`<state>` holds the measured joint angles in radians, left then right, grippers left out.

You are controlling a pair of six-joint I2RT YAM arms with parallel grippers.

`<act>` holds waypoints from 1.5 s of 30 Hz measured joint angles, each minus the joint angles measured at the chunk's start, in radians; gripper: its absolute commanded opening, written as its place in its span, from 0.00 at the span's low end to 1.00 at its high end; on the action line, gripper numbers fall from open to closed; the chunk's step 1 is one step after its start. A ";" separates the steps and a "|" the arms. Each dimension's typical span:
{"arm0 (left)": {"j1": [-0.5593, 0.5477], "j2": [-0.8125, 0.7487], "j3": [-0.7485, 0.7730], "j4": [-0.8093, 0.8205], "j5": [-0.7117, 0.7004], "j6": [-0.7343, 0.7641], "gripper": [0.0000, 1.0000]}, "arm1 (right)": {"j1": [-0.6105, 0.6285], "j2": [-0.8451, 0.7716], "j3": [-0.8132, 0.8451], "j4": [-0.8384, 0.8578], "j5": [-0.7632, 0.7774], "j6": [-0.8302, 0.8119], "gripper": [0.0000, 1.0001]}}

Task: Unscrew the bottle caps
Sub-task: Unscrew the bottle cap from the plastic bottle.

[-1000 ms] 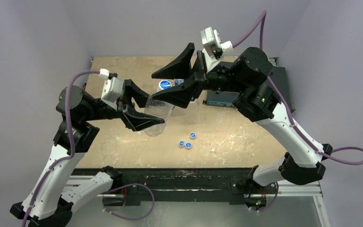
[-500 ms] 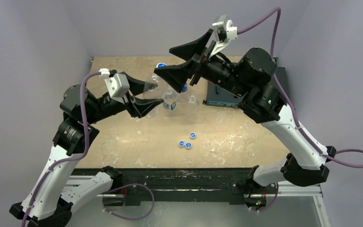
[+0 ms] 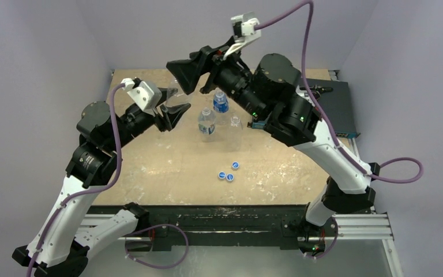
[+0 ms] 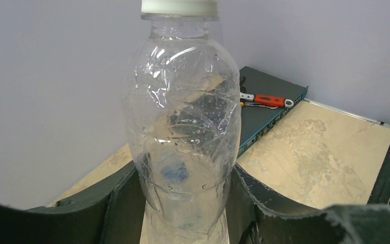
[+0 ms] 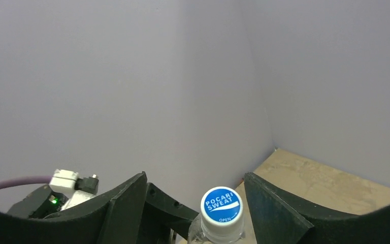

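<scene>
Left jaws closed on lower body of unlabelled crinkled bottle (image 4: 183, 132), upright, white cap (image 4: 179, 6) on; right jaws spread wide, either side of blue-topped cap (image 5: 222, 205) on same bottle (image 3: 221, 103), no contact; three loose caps (image 3: 229, 172) on worktop (image 3: 282, 167), nearer arm bases.
</scene>
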<state>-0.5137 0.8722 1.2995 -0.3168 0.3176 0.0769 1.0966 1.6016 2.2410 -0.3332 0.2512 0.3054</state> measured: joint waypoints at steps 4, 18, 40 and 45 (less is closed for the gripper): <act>0.000 0.000 0.000 -0.001 -0.012 0.008 0.01 | 0.023 0.045 0.006 -0.021 0.058 -0.011 0.59; 0.000 0.000 -0.002 0.001 -0.012 0.013 0.01 | 0.023 0.022 -0.024 -0.011 0.107 -0.015 0.54; 0.000 -0.008 -0.002 0.000 -0.011 0.012 0.01 | 0.023 0.022 -0.040 -0.014 0.106 -0.020 0.09; 0.000 -0.009 -0.003 0.000 -0.006 0.010 0.01 | 0.022 0.022 -0.039 -0.014 0.089 -0.023 0.00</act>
<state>-0.5137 0.8635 1.2961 -0.3168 0.3111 0.0868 1.1187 1.6238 2.2017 -0.3477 0.3405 0.2829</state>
